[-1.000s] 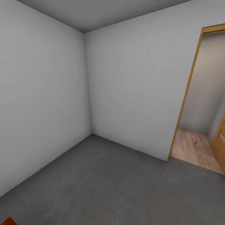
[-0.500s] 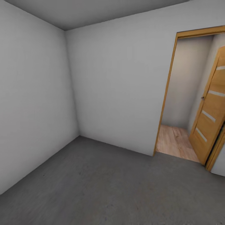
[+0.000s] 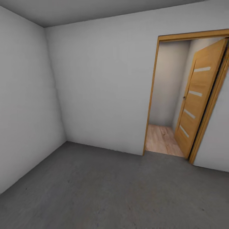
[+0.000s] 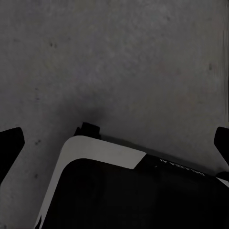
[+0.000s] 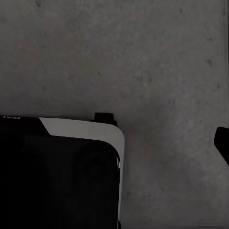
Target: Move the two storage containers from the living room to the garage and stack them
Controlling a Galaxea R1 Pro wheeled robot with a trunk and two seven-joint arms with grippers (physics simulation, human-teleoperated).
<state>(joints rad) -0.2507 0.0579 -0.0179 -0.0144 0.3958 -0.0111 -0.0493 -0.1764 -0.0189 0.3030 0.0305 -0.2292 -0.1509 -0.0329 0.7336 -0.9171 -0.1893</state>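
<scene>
We stand in garage on grey concrete floor (image 3: 105,190); open wooden side door (image 3: 198,95) at 2 o'clock. No containers in sight. Left jaws spread, empty; right jaws cannot tell.

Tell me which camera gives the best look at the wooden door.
The head view: the wooden door stands open at the right, swung into the doorway, with light wood-plank floor beyond it. The left wrist view and the right wrist view look down on the dark grey concrete floor and the robot's base, not the door.
</scene>
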